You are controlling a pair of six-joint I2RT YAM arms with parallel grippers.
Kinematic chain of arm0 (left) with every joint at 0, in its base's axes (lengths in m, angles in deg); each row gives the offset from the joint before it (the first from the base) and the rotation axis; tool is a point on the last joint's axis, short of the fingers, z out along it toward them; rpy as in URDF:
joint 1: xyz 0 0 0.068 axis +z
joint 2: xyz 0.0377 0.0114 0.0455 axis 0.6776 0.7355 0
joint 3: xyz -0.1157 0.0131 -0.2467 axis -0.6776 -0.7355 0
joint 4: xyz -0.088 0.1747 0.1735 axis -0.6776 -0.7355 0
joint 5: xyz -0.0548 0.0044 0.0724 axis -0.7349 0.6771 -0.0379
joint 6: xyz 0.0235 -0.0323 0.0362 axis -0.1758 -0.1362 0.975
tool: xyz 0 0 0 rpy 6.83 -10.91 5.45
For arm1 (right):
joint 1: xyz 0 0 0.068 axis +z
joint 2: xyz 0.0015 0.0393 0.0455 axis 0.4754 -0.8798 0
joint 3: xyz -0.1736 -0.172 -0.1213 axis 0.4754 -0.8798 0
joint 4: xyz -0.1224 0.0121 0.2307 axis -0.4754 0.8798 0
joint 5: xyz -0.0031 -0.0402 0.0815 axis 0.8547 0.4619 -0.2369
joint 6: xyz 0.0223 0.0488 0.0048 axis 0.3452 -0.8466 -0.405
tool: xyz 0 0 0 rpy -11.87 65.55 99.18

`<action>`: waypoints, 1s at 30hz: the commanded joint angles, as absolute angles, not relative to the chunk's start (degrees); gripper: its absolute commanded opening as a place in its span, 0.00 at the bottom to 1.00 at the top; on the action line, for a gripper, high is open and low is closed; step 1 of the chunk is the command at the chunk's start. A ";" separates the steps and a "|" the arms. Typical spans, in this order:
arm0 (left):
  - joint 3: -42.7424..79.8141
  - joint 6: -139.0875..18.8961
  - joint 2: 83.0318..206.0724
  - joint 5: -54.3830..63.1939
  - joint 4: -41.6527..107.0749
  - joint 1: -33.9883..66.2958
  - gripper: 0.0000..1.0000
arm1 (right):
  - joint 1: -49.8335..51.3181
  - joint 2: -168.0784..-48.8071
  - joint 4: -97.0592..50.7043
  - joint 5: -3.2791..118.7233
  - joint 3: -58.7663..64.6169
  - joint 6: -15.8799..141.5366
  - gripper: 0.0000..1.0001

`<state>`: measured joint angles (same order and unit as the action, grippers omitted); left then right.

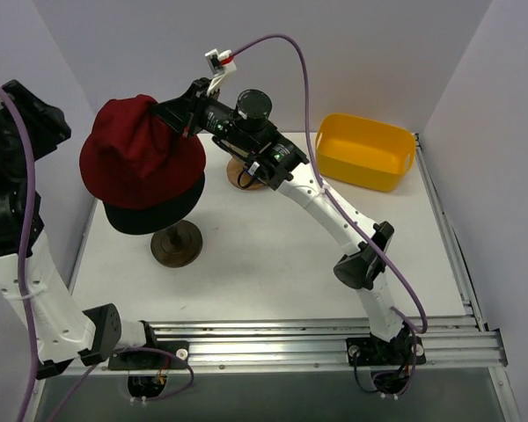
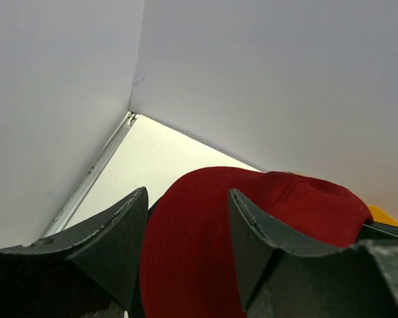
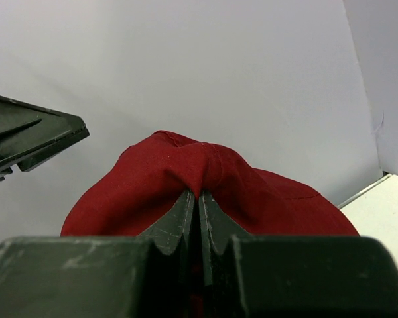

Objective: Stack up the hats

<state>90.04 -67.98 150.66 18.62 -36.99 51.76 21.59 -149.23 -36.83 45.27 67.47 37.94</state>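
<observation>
Top external view: dark red bucket hat [image 1: 141, 154] seated over black bucket hat [image 1: 150, 215], both perched on wooden stand [image 1: 176, 243] at left of worktop [image 1: 264, 255]. Two hats stacked, by the look of it; no other hat in sight, so the stack is seemingly complete. From right wrist: right fingers [image 3: 189, 215] pressed together, pinching a fold of red crown fabric. From left wrist: left fingers [image 2: 116, 232] spread apart to the left of red hat, gripping nothing. Release on the right probably next.
</observation>
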 commanded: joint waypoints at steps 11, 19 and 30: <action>60.12 -82.17 143.07 -29.24 -15.73 81.23 0.60 | 22.50 -149.09 -39.68 42.86 69.85 38.97 0.00; 32.12 -92.51 133.75 -34.43 5.09 90.18 0.68 | 22.77 -149.62 -41.09 42.07 69.85 38.18 0.00; 17.48 -107.92 129.00 -39.10 28.84 91.43 0.70 | 23.56 -150.76 -41.09 41.98 69.85 37.91 0.01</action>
<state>18.57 -102.80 130.99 -35.84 17.46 91.75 22.47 -150.08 -36.85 43.04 67.49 38.14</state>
